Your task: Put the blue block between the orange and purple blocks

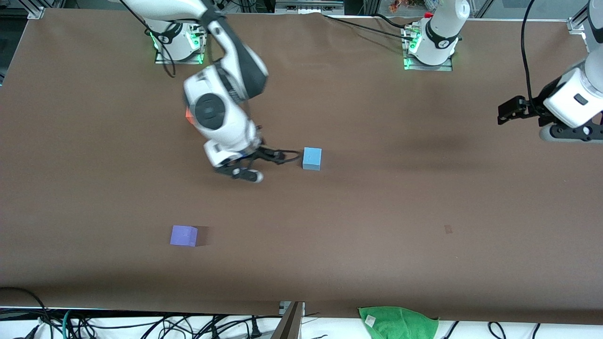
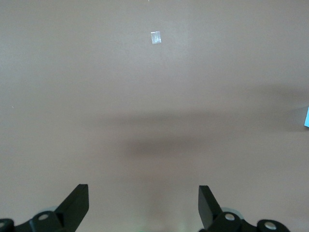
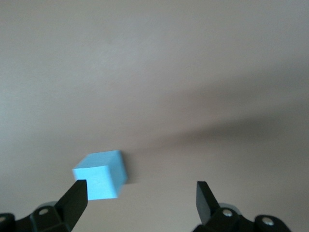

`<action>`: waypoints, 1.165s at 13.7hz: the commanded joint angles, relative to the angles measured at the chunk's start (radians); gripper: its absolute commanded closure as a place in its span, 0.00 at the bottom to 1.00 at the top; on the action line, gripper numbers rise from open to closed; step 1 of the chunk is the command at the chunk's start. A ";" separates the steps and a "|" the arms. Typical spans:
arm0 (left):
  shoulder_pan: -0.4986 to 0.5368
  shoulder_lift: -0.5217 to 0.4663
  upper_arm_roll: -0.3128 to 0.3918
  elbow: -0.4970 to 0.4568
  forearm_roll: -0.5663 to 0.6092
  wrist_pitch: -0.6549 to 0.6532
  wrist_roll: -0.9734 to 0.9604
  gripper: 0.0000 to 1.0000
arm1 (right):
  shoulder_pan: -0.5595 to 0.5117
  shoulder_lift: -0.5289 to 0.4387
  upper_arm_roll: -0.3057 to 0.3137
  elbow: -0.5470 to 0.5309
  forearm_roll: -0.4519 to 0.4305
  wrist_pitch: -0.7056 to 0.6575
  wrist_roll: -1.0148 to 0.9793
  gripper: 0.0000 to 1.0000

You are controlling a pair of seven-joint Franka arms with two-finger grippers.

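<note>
The purple block point(image 1: 183, 235) sits on the counter point(image 1: 377, 212) nearest the front camera. Farther back, the blue block point(image 1: 312, 158) lies just ahead of the right gripper point(image 1: 282, 157), whose fingers point(image 3: 75, 200) are spread open and empty. A sliver of the orange block point(image 1: 188, 115) peeks past the right arm, and the left gripper point(image 1: 506, 112) waits, fingers point(image 2: 77, 203) apart, over bare counter.

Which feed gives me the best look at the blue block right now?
The front view: the whole blue block sits unobstructed on the table. The right wrist view shows it close, partly covered by a finger of the open right claw; the left wrist view catches only a sliver.
</note>
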 commanded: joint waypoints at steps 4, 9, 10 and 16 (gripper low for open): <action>-0.041 -0.028 0.038 -0.039 -0.006 0.018 0.027 0.00 | 0.150 0.134 -0.018 0.015 -0.045 0.196 0.225 0.01; -0.039 -0.022 0.041 -0.025 -0.006 0.005 0.035 0.00 | 0.201 0.197 -0.022 0.015 -0.131 0.277 0.303 0.01; -0.039 -0.024 0.041 -0.025 -0.006 -0.005 0.035 0.00 | 0.205 0.208 -0.023 0.017 -0.148 0.286 0.320 0.01; -0.038 -0.016 0.043 -0.019 -0.006 -0.007 0.038 0.00 | 0.228 0.234 -0.025 0.017 -0.200 0.312 0.334 0.01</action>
